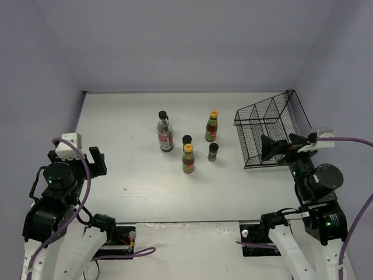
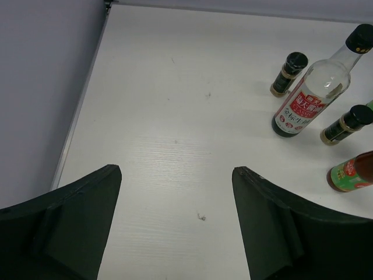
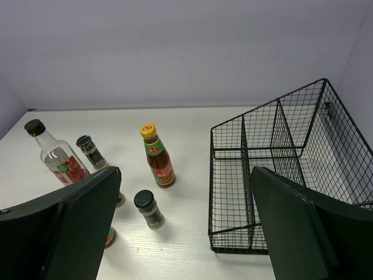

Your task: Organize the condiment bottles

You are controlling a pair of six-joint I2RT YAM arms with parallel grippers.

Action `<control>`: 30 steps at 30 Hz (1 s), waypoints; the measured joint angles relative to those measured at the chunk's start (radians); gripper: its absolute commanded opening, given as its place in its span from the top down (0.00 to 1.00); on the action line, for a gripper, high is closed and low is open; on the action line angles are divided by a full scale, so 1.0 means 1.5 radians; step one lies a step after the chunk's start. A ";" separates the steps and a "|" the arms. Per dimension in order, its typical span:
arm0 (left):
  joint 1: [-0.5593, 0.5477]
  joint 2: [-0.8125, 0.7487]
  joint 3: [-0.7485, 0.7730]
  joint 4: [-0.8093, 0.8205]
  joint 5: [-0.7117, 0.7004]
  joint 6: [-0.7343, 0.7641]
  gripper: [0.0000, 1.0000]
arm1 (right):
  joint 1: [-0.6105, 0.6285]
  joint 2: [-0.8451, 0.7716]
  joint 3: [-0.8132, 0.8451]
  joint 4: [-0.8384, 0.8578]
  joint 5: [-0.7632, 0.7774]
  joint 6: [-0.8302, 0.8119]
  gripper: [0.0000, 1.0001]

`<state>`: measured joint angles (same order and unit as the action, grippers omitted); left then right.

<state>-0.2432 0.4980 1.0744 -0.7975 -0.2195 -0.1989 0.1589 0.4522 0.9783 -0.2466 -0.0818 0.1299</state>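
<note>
All six bottles stood upright in a loose cluster mid-counter (image 1: 116, 134), w/ the wire basket (image 1: 256, 116) well apart on their right. The tall clear glass bottle (image 1: 165, 134) was at the cluster's left. It had a black cap and a red label w/ white Chinese characters, too small to read for sure. One spice jar (image 2: 288, 74) sat just behind it in the L wrist view; from the top the bottle hid it.

The far sauce bottle (image 1: 211, 126) stood at the back right and the near sauce bottle (image 1: 188, 158) at the front. Both had yellow caps and green-and-red labels, text not legible. A second spice jar (image 1: 187, 140) stood just behind the near sauce bottle. The third spice jar (image 1: 213, 152) was btwn the two sauce bottles, a bit to the right. The jars were dark w/ black lids and a tan band under the lid; no print readable.

The L tool (image 2: 175, 170) hung over bare counter on the left side, fingers spread wide, nothing btwn them. The R tool (image 3: 185, 172) was near the basket's front, also spread wide and holding nothing. The basket had two wire dividers making three sections.
</note>
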 measured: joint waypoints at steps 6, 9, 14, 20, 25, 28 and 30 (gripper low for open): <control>0.000 0.000 -0.020 0.001 -0.002 0.000 0.23 | 0.000 0.000 -0.001 0.000 -0.012 -0.003 0.00; 0.000 0.000 -0.028 0.006 -0.002 0.000 0.23 | 0.000 0.004 -0.001 0.001 -0.032 -0.005 0.00; 0.000 0.004 -0.039 0.020 -0.001 0.000 0.23 | 0.000 0.080 0.026 -0.001 -0.064 -0.012 0.00; 0.000 0.025 -0.049 0.060 -0.001 -0.006 0.23 | 0.003 0.237 0.085 0.013 -0.112 -0.002 0.00; 0.000 0.073 -0.062 0.102 0.001 -0.016 0.23 | 0.066 0.366 0.134 0.061 -0.121 0.009 0.00; 0.000 0.115 -0.063 0.135 0.002 -0.024 0.23 | 0.156 0.443 0.156 0.096 -0.101 0.007 0.01; 0.000 0.144 -0.064 0.157 0.001 -0.029 0.23 | 0.216 0.496 0.173 0.120 -0.083 0.000 0.01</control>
<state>-0.2432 0.7139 0.9783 -0.5621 -0.2176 -0.2420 0.4824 1.1969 1.2385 -0.0673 -0.2066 0.1303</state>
